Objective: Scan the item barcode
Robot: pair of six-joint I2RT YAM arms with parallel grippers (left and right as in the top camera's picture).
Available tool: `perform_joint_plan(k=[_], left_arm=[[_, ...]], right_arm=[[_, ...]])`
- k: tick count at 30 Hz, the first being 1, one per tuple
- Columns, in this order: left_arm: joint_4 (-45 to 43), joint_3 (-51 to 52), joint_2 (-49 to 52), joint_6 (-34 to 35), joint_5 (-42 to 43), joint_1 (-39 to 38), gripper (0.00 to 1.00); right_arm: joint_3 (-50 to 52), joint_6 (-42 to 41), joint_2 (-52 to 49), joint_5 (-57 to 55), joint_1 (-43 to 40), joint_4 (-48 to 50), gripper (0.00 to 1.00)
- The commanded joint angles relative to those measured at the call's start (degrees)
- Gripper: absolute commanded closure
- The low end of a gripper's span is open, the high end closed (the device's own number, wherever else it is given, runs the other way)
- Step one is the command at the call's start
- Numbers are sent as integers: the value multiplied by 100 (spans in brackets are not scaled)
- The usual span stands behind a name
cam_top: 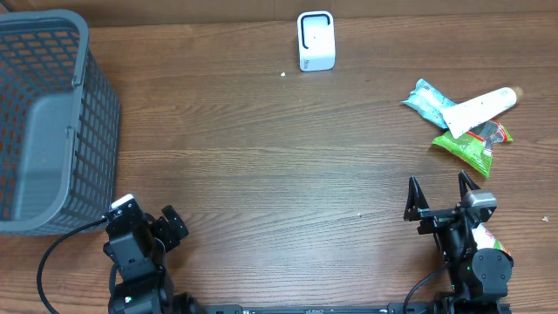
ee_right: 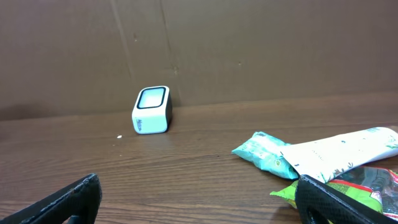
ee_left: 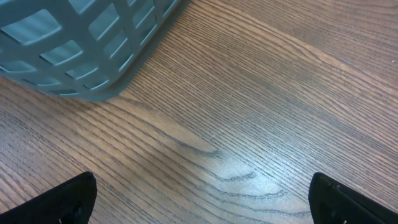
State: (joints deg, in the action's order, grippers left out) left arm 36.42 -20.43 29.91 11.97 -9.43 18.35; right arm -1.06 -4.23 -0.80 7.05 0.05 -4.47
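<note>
1. both arms sit at the near edge of the table (cam_top: 261, 183) with nothing picked up. i'd call this the very start of the job.
2. the left gripper (ee_left: 202, 208) has its fingers spread wide and empty over bare wood, just beside the grey basket (cam_top: 52, 113). my guess is that it waits there because scanned goods end up in that basket.
3. the right gripper (cam_top: 438, 185) is released too, fingers fully apart and holding nothing. it points up the table toward the pile, the natural side to reach from.
4. most of the task's items lie in a loose heap at the far right: a white tube (cam_top: 478, 110) rests across a teal packet (cam_top: 425, 96) and a green packet (cam_top: 466, 150).
5. the scanner (cam_top: 316, 40) stands upright at the far edge near the middle, well apart from the heap. its window faces the arms, so an item can be held up to it.
6. the tube sits on top, so it looks like the easiest first pick. i can't see where any barcode is, so it may need turning.
</note>
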Motion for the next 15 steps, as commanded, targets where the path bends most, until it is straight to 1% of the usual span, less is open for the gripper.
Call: perform_joint_plan(k=[1, 4, 12, 15], left_arm=[[-22, -96, -26, 46, 26, -37, 0], [-20, -96, -20, 46, 42, -195, 0], [-13, -96, -15, 24, 39, -203, 0], [131, -96, -17, -339, -466, -195, 0]], right_arm=[[59, -31, 63, 4, 31, 31, 0], [59, -31, 63, 4, 31, 31, 0], [59, -31, 63, 4, 31, 31, 0], [59, -31, 63, 4, 31, 31, 0]])
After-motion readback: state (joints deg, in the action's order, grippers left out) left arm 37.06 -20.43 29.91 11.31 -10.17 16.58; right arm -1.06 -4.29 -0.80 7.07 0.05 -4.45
